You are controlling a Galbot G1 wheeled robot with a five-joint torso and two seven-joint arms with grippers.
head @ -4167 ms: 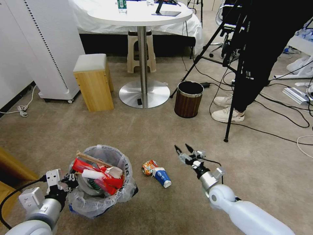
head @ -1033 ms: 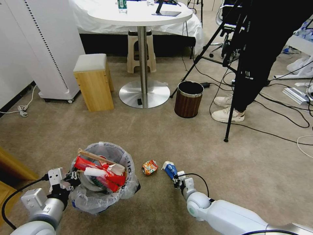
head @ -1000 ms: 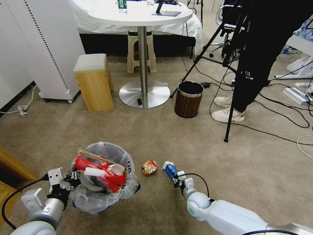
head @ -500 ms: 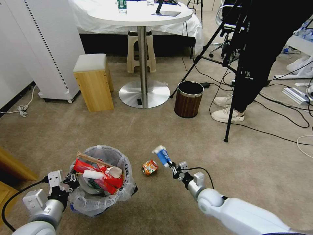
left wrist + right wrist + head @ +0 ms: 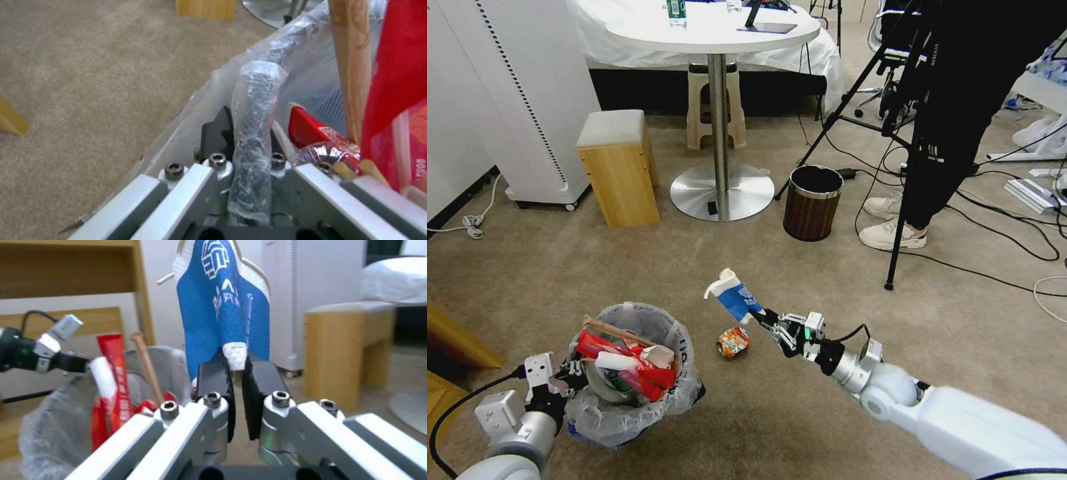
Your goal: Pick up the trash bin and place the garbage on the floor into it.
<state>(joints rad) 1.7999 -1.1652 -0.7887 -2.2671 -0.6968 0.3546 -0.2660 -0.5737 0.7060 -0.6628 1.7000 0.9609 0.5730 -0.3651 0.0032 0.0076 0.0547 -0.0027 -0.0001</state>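
The trash bin (image 5: pixel 627 393), lined with a crinkly white bag, hangs at the lower left. My left gripper (image 5: pixel 570 372) is shut on its bagged rim (image 5: pixel 256 133). Garbage fills it: red packets (image 5: pixel 627 363), a wooden stick (image 5: pixel 617 329) and white paper. My right gripper (image 5: pixel 760 316) is shut on a squashed blue-white paper cup (image 5: pixel 730 297) and holds it in the air, just right of and above the bin's rim; the cup (image 5: pixel 222 306) stands pinched between the pads. A crumpled orange drink can (image 5: pixel 733 341) lies on the beige carpet floor (image 5: pixel 747 413) below the cup.
A dark wood-grain bin (image 5: pixel 812 202) stands behind, near a round table's metal foot (image 5: pixel 720 190) and a wooden stool (image 5: pixel 618 167). A person's legs with white sneakers (image 5: pixel 890 233), a tripod (image 5: pixel 904 200) and cables occupy the right. A white cabinet (image 5: pixel 514 100) stands at the left.
My right gripper closed on the blue-white cup on the floor, then lifted it up and leftward toward the bin. The bin in my left gripper dropped slightly lower.
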